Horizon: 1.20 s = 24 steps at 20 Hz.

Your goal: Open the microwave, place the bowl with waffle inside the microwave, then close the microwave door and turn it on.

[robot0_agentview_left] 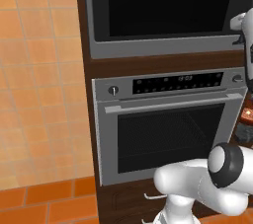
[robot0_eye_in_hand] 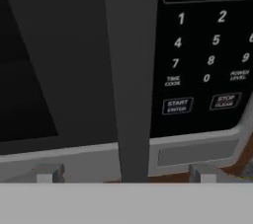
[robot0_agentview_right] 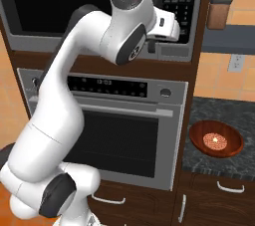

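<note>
Microwave (robot0_agentview_left: 165, 13) takes the upper part of the left base view, its door (robot0_agentview_left: 163, 6) shut, dark window above a grey lower frame. The steel oven (robot0_agentview_left: 170, 124) sits below it at 6 o'clock.

From the right base view, the arm reaches up to the microwave, and the gripper (robot0_agentview_right: 150, 47) sits at the door's lower edge, beside the keypad (robot0_agentview_right: 180, 1). The bowl (robot0_agentview_right: 216, 139) rests on the dark counter (robot0_agentview_right: 219, 163) at 4 o'clock, with the waffle (robot0_agentview_right: 216, 141) lying in its middle.

Through the hand view, the door's vertical handle (robot0_eye_in_hand: 129, 70) runs down the centre. The two fingertips (robot0_eye_in_hand: 46, 174) stand wide apart, one on either side of the handle, holding nothing. START (robot0_eye_in_hand: 177, 105) lies at 3 o'clock on the keypad.
</note>
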### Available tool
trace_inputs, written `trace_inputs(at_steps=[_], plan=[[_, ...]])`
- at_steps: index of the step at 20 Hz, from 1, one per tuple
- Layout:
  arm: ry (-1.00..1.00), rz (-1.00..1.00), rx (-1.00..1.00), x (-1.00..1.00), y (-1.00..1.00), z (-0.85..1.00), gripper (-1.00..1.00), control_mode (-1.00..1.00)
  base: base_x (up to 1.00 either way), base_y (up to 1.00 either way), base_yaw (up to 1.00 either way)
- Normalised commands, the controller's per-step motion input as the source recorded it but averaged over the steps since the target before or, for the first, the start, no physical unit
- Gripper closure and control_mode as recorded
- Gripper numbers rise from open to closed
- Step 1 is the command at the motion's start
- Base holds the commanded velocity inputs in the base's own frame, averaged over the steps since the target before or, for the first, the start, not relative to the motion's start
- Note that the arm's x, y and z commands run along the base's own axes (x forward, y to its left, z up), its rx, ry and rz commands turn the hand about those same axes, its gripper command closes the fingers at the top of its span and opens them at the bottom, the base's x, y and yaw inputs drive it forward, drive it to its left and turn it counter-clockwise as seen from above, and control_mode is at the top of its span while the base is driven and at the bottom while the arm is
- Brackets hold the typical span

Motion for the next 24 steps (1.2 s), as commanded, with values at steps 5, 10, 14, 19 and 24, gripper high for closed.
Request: trace_inputs(at_steps=[5,10,14,19,24], plan=[[0.0,0.0,0.0,0.52,-0.2,-0.01,-1.0,-1.0,0.0,0.0,0.0],[-0.03,0.02,0.0,0.4,-0.07,-0.16,-1.0,-1.0,0.0,0.0,0.0],[-0.24,0.01,-0.05,0.37,0.2,-0.49,1.0,-1.0,0.0,0.0,0.0],[-0.09,0.0,-0.04,0.4,0.57,-0.13,1.0,-1.0,0.0,0.0,0.0],[0.01,0.0,0.0,-0.24,0.99,0.1,1.0,-1.0,0.0,0.0,0.0]])
